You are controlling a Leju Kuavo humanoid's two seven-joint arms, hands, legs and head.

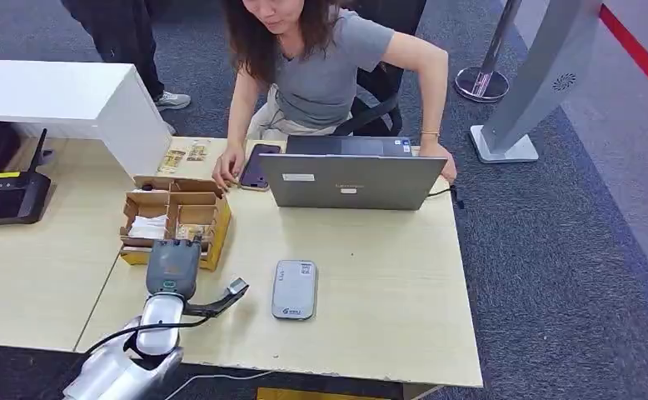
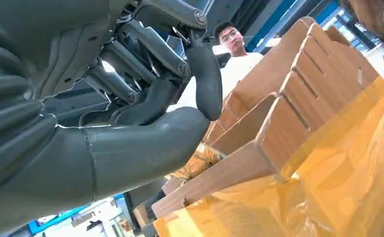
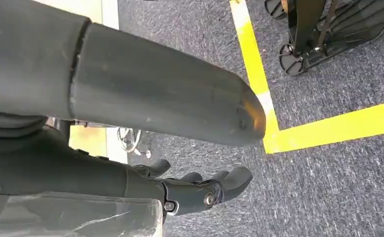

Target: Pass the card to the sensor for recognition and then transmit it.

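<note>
A cardboard box (image 1: 218, 223) with several compartments stands on the left part of the desk, holding white cards (image 1: 147, 226) and a yellowish wrapped pack (image 1: 194, 232). My left hand (image 1: 172, 267) hovers over the box's near edge. In the left wrist view that left hand (image 2: 145, 128) has its fingers bent above the compartment walls of the box (image 2: 279, 128), thumb out, with no card visibly in it. A grey card sensor (image 1: 294, 289) lies flat on the desk to the right of this hand. My right hand (image 3: 81, 168) hangs over grey carpet, holding nothing.
A person sits behind the desk, one hand by a phone (image 1: 256, 167), the other behind an open laptop (image 1: 350, 179). A black router (image 1: 8, 196) and a white partition (image 1: 71, 100) are at the left. The desk's front edge (image 1: 304, 373) runs close below the sensor.
</note>
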